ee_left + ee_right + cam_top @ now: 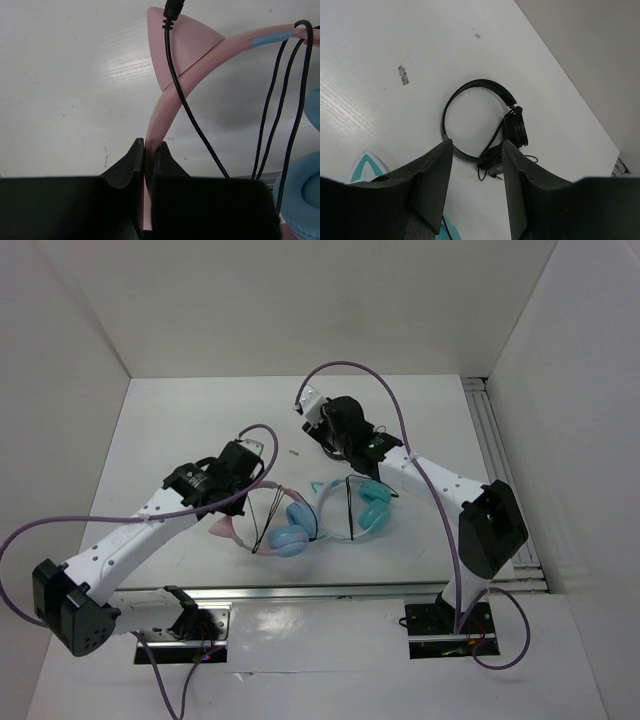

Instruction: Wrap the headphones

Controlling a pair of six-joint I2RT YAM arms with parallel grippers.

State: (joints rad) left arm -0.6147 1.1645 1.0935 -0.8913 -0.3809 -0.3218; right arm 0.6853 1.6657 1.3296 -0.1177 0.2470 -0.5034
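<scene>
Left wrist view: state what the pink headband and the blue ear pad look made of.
The pink headband looks like smooth, matt hard plastic: crisp seam by the cat ear. The blue ear pad seems soft leatherette or foam, from its fine grain.

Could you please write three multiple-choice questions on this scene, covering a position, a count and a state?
1. Where on the table do the black headphones lie?
A. beyond the teal headphones, towards the far side
B. at the near edge
C. at the left edge

2. How many headphones are there?
A. two
B. three
C. four

3. The left gripper is:
A. open
B. shut on the band of the pink headphones
C. shut on nothing

Answers:
1 A, the top view shows them farther back.
2 B, there is one pink, one teal and one black.
3 B, it pinches the band.
</scene>
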